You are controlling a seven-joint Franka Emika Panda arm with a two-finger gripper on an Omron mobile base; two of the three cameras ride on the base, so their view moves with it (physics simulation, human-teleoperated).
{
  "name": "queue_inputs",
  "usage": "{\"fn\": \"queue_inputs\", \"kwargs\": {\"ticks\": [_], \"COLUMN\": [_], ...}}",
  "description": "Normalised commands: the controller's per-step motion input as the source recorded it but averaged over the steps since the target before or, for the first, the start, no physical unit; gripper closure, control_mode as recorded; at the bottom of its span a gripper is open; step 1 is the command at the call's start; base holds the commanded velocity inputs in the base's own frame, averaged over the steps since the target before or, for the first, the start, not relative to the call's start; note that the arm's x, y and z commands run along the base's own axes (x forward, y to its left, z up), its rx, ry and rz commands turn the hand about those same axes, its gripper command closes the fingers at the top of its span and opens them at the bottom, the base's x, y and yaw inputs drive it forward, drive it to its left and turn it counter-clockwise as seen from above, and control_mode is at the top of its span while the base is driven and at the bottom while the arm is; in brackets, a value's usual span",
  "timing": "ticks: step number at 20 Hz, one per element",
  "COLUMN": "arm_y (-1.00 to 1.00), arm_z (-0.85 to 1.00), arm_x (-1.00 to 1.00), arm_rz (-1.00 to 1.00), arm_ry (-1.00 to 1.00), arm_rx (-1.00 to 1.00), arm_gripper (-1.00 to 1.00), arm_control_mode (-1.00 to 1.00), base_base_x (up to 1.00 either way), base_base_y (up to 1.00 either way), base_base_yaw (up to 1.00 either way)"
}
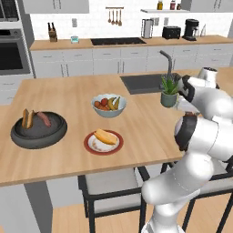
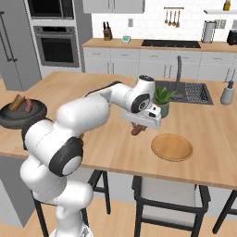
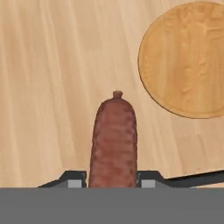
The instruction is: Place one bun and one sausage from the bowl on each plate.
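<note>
My gripper point(image 3: 112, 180) is shut on a reddish-brown sausage point(image 3: 113, 140), which sticks out between the fingers above the counter. In the right base view the gripper point(image 2: 137, 128) holds this sausage point(image 2: 135, 131) just left of the tan wooden plate point(image 2: 171, 147), which is bare. That wooden plate point(image 3: 188, 61) lies up and to the right in the hand view. The dark bowl point(image 1: 38, 140) at the left holds a bun point(image 1: 27, 118) and another sausage point(image 1: 44, 119). The red-rimmed white plate point(image 1: 87, 144) carries one bun point(image 1: 105, 136).
A pale fruit bowl point(image 1: 108, 105) stands behind the red-rimmed plate. A potted plant point(image 2: 162, 99) sits by the sink point(image 2: 192, 92), just behind my hand. Stools stand below the counter's front edge.
</note>
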Motion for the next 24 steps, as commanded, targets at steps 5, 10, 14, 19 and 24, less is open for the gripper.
{"fn": "queue_inputs", "kwargs": {"ticks": [5, 10, 14, 19, 24], "arm_y": [-0.81, -0.56, -0.03, -0.04, -0.11], "arm_z": [-0.68, -0.40, -0.51, -0.59, -0.51], "arm_x": [0.64, 0.06, 0.00, 0.39, 0.44], "arm_rz": [0.00, 0.00, 0.00, 0.00, 0.00], "arm_ry": [0.01, 0.00, 0.00, 0.00, 0.00], "arm_rx": [0.00, 0.00, 0.00, 0.00, -0.02], "arm_gripper": [1.00, 1.00, 1.00, 1.00, 1.00], "arm_control_mode": [-1.00, -1.00, -1.00, -1.00, -1.00], "base_base_x": [0.00, 0.00, 0.00, 0.00, 0.00], "base_base_y": [0.00, 0.00, 0.00, 0.00, 0.00], "base_base_yaw": [0.00, 0.00, 0.00, 0.00, 0.00]}}
